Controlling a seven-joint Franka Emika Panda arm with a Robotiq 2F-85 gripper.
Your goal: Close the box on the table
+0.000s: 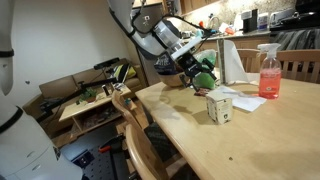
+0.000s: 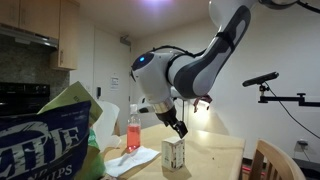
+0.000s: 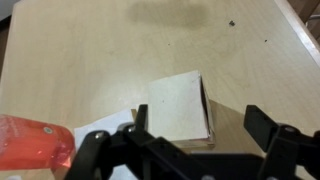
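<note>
Lit domestic room, light-brown wooden table (image 1: 262, 135) in the foreground. Small cream box (image 1: 219, 107) upright on the tabletop, just beside white paper sheets (image 1: 243, 101), near pink spray bottle (image 1: 268, 72). Gripper (image 3: 195, 122) poised directly over the box, jaws spread wide, clamped on nothing. Seen in wrist view: box top nearly flat, dark gap along one edge. Contact between gripper and box: none.

Wrist view: bottle (image 3: 35, 145) blurred, cropped at left edge; box (image 3: 178, 100) near side hidden behind pincer (image 3: 197, 120).
</note>
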